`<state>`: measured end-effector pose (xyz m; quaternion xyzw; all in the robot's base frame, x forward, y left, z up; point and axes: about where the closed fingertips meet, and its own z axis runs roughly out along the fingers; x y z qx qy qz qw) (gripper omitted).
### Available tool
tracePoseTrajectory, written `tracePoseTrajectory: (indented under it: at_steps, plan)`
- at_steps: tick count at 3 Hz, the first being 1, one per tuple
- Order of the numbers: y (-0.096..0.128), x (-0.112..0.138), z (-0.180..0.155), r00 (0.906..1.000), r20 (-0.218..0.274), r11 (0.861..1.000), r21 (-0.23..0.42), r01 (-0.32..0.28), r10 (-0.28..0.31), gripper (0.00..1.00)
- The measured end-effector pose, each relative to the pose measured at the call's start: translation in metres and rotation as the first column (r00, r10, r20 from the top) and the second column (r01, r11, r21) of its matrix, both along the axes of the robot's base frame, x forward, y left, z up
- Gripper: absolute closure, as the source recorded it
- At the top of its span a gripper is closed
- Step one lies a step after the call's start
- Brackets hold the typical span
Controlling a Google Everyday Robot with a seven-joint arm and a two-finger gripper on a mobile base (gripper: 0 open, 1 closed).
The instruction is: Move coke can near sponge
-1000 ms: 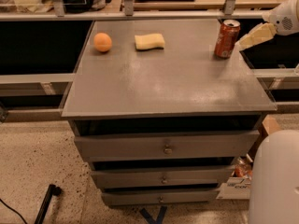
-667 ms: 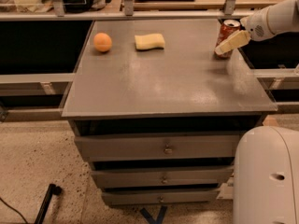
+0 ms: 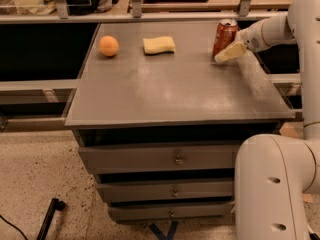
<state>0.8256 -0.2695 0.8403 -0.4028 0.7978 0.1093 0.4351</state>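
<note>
— What is different compared with one second ago?

— The coke can (image 3: 224,35) stands a little more to the left on the grey cabinet top (image 3: 175,91), so it is a bit closer to the sponge (image 3: 159,45). It is still upright, at the far right part of the top. The gripper (image 3: 223,54) was at the right of the can before. Now it lies against the near right side of the can and covers the lower part of it.

— Is the gripper grasping the can?

— I cannot tell. Only its pale near side shows, in front of the can; the other side is hidden.

— Did anything else change?

— The white arm (image 3: 272,29) reaches in more from the far right, and the robot's white body (image 3: 272,184) takes more place in the near right corner. The sponge and the orange (image 3: 108,46) stay where they were.

— How many things are on the top?

— Three: one coke can, one sponge, one orange. They stand in a row along the far edge. The orange is at the left, the sponge is just right of it, and the can is well apart at the right. Between the sponge and the can there is bare grey surface.

— And below?

— Three drawers (image 3: 175,159), one over the other, each with one small knob.
</note>
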Motion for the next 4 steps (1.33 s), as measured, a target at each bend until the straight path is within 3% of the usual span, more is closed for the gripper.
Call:
tracePoseTrajectory:
  at_steps: [1,3,4]
  plan:
    - [0.0063,0.0156,-0.0160,0.9995,-0.005,0.999,0.030,0.032,-0.032,0.41]
    - [0.0070,0.0155,-0.0135,0.9994,-0.006,0.999,0.031,0.034,-0.034,0.87]
    - [0.0072,0.0153,-0.0135,0.9994,-0.006,0.999,0.031,0.034,-0.033,1.00]
